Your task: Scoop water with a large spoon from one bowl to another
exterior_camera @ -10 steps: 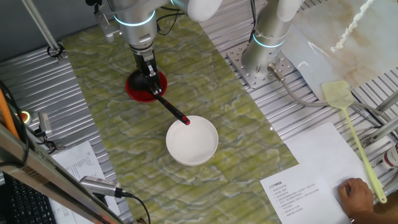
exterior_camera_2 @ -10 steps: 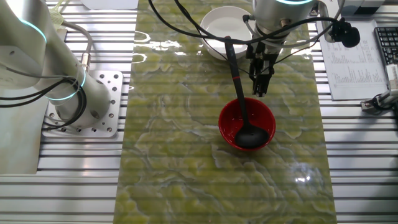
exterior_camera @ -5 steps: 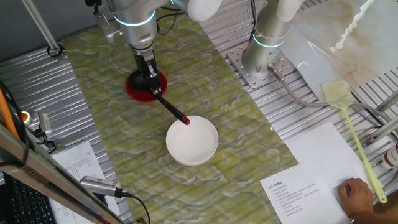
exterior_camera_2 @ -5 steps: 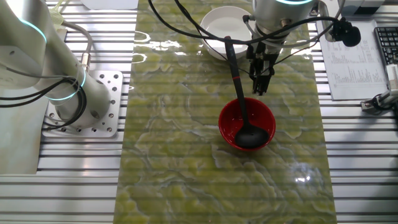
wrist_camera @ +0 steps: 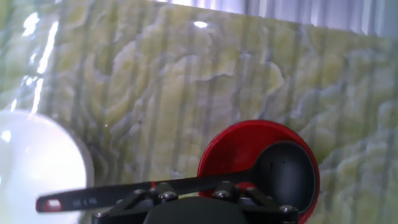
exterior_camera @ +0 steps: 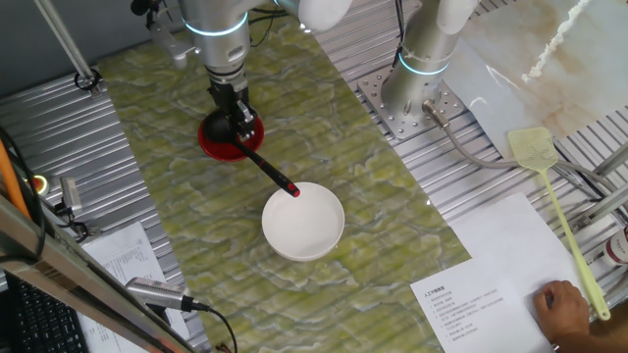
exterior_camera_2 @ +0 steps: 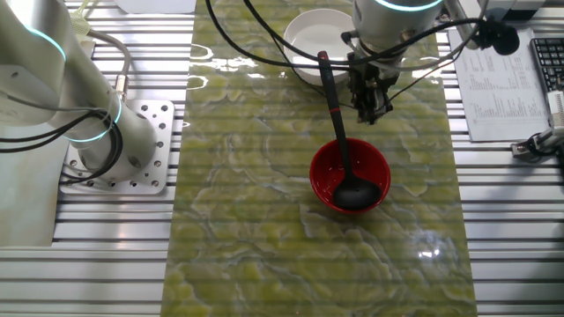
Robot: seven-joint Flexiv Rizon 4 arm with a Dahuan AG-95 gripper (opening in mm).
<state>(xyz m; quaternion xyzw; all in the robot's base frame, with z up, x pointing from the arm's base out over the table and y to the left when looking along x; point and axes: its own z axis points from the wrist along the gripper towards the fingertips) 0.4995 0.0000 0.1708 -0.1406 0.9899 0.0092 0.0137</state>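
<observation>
Hand [exterior_camera_2: 370, 113] poised above the black ladle [exterior_camera_2: 339, 132], holding nothing, opening unclear; ladle head resting in the red bowl [exterior_camera_2: 324, 167] mid-surface, red-tipped handle reaching the white bowl [exterior_camera_2: 304, 35].

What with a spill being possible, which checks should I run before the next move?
1. Ladle head sits in the red bowl: ok.
2. Handle leans out toward the white bowl, free to grasp: ok.
3. Hand grips the ladle: not ok; it hangs beside the handle.
4. Hand open enough for the handle: cannot tell.
5. Water in the red bowl: cannot tell.
</observation>
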